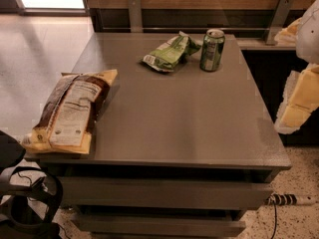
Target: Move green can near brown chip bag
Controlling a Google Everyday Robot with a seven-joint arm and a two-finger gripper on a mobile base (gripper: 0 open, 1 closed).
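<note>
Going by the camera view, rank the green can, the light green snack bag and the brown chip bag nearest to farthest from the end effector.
The end effector is at the right edge, beside the table.
1. green can, back right.
2. light green snack bag, left of the can.
3. brown chip bag, front left edge.

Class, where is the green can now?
Camera view: the green can stands back right on the table, beside the green snack bag; the tool is off the right edge.
</note>
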